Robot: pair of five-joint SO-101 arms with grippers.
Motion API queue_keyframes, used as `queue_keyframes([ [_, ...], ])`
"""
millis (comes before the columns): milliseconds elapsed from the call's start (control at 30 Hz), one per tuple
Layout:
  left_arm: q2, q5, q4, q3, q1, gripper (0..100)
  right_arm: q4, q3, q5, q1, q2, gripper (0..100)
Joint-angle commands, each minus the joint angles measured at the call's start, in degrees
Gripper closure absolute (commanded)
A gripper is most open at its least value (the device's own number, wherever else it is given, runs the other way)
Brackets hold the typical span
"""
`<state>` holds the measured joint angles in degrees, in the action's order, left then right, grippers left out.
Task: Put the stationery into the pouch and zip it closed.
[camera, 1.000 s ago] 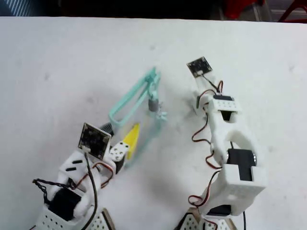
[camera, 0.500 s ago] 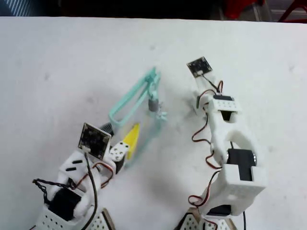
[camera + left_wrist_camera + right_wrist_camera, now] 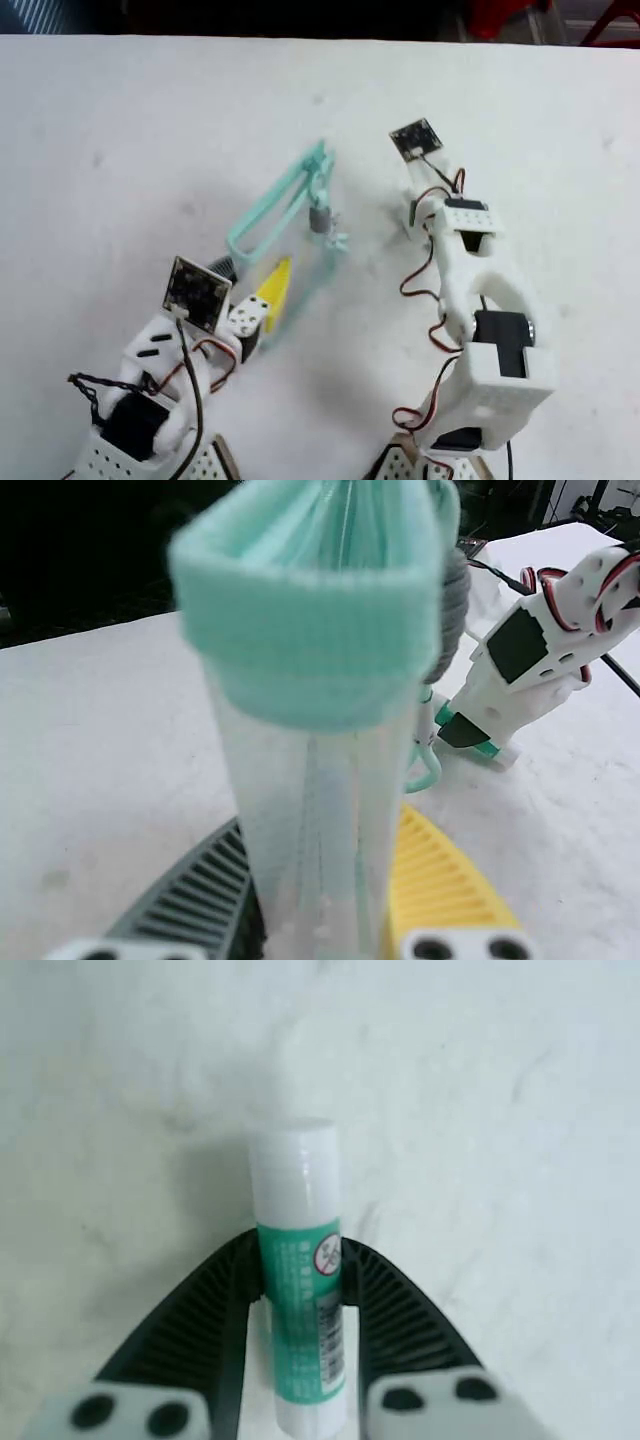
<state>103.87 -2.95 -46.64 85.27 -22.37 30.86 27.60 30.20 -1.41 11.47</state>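
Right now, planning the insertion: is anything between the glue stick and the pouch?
Nothing visible: bare table separates the glue stick, gripped by the right end effector, from the pouch in the left end effector.

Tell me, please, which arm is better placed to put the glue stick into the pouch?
Right. The right gripper is shut on the glue stick, close to the pouch, while the left gripper is shut on the pouch itself.
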Motion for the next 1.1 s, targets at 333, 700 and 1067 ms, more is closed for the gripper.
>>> queue_keyframes([
  [333, 0.7, 0.2, 1.1, -1.8, -1.4, 83, -0.7, -1.2, -3.4, -1.4, -5.1, 98.1],
  [700, 0.7, 0.1, -0.2, -2.1, -1.4, 83, 21.7, -10.8, -3.5, 4.1, -32.1, 98.1],
  [1067, 0.7, -4.7, -1.2, -1.8, -0.9, 83, 28.9, -10.7, -3.6, 14.3, -48.2, 98.1],
])
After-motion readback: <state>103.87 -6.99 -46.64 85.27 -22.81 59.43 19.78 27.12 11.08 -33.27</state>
